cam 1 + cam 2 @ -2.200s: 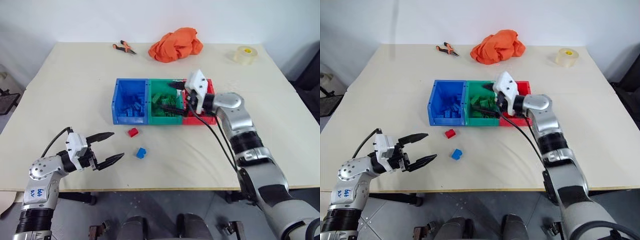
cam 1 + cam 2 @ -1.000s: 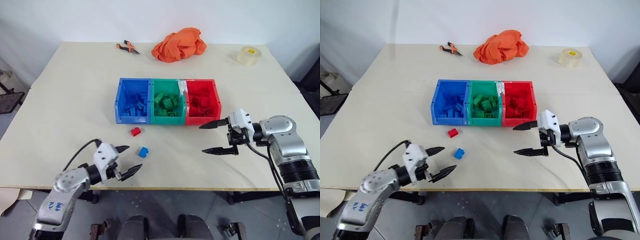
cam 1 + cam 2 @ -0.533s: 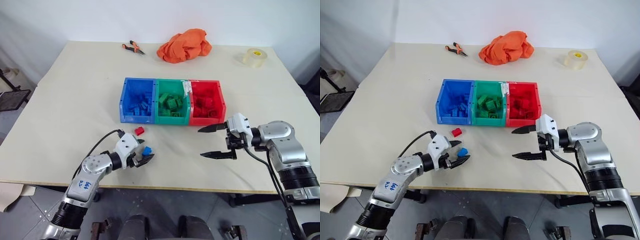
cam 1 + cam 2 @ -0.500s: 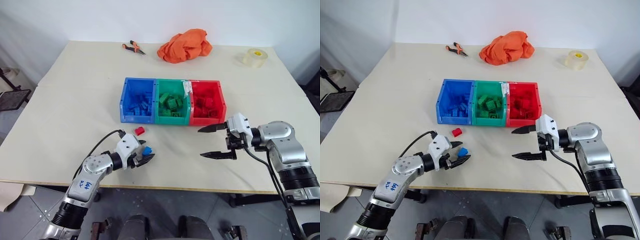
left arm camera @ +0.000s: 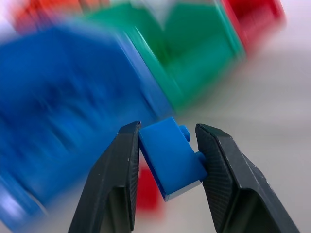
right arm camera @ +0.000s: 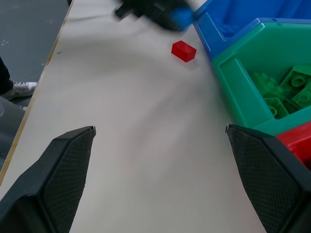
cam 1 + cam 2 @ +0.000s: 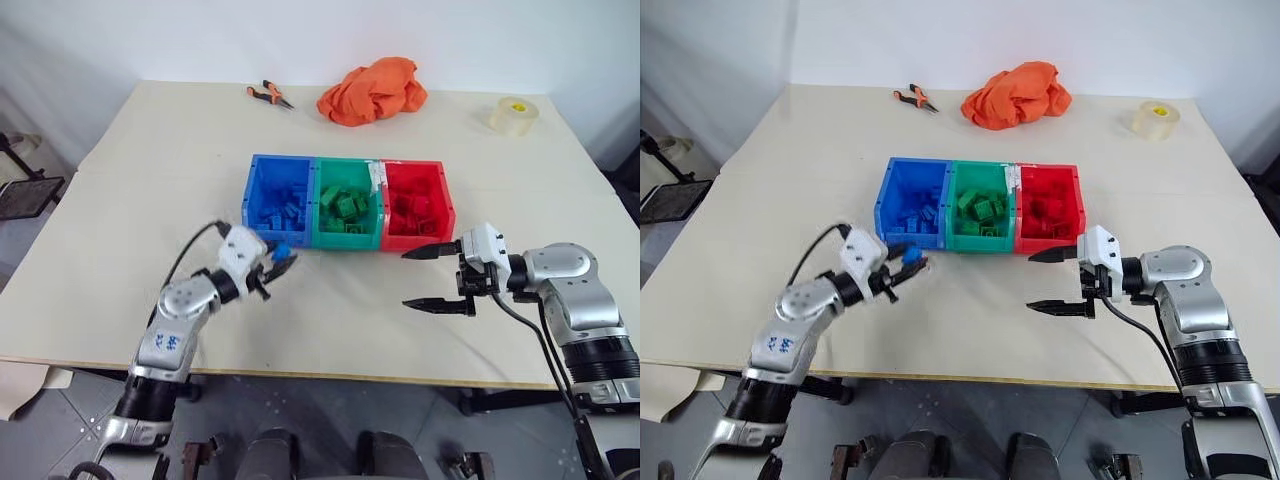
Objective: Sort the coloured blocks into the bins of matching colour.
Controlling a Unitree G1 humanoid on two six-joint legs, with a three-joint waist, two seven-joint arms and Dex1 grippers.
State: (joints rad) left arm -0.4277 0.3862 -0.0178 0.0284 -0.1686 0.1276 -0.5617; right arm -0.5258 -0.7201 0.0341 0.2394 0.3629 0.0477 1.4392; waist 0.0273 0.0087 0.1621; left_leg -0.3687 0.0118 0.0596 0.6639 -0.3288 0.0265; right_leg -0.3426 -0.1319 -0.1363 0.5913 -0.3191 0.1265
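Nearest, the left gripper (image 5: 167,158) has its two black fingers closed on a small blue studded plastic brick (image 5: 170,156), held above the pale table (image 7: 150,180) just in front of the blue open-topped plastic bin (image 7: 280,195). On the other side, the right gripper (image 7: 437,276) hangs over the table with its fingers spread wide and nothing between them. A small red plastic brick (image 6: 183,51) lies on the table close to the blue bin's front wall; it is not sorted yet. Farther on, the blue bin, the green plastic bin (image 7: 346,200) and the red plastic bin (image 7: 413,200) stand joined in a row, each already holding many bricks of its own colour. So I judge the task almost finished: the blue brick must go in, then the red one. The held brick looks short and smooth-sided, slightly tilted in the grip.
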